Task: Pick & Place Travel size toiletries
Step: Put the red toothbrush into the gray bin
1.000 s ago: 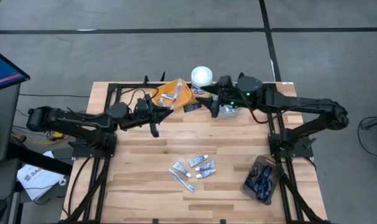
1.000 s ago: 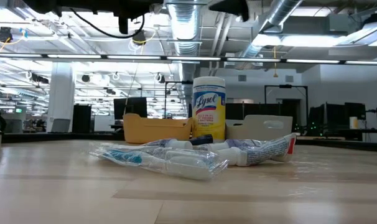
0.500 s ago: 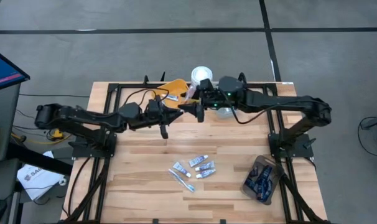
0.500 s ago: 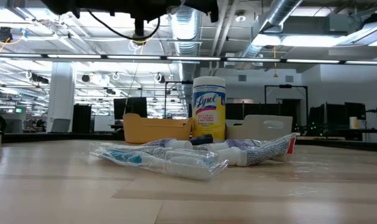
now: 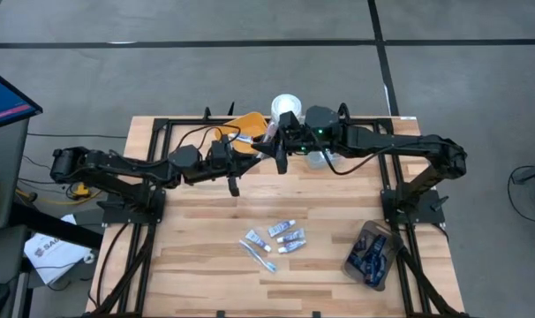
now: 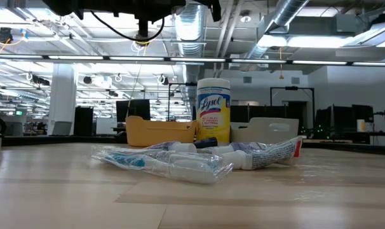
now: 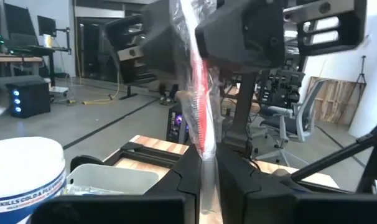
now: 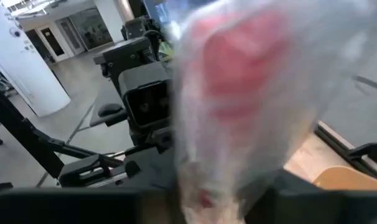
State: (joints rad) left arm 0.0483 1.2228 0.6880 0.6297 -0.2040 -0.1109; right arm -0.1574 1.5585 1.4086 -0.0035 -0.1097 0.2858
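A pale wooden-plank worktop [image 5: 206,247] on a black frame stands on a grey floor crossed by dark lines. The low view looks level over the planks into a large hall with exposed ceiling ducts, strip lights and distant desks.

Both arms meet above the far middle of the worktop. The left gripper [image 5: 250,155] and the right gripper [image 5: 273,152] face each other tip to tip over a red-and-white plastic-wrapped toothbrush. In the left wrist view that toothbrush [image 7: 198,112] stands pinched between the left arm's closed dark fingers [image 7: 238,180], with the right gripper's body just behind it. In the right wrist view the packet fills the frame as a blur, so whether the right fingers grip it cannot be told.

A cluster of small white-and-blue wrapped tubes [image 5: 274,239] lies near the middle of the front edge; the low view shows one red-tipped tube [image 6: 275,152]. A dark tray of navy packets [image 5: 371,254] sits at the front right corner. The low view shows the label of the white-lidded yellow canister [image 6: 213,111] beside an orange-yellow bin [image 5: 248,131] at the far edge.
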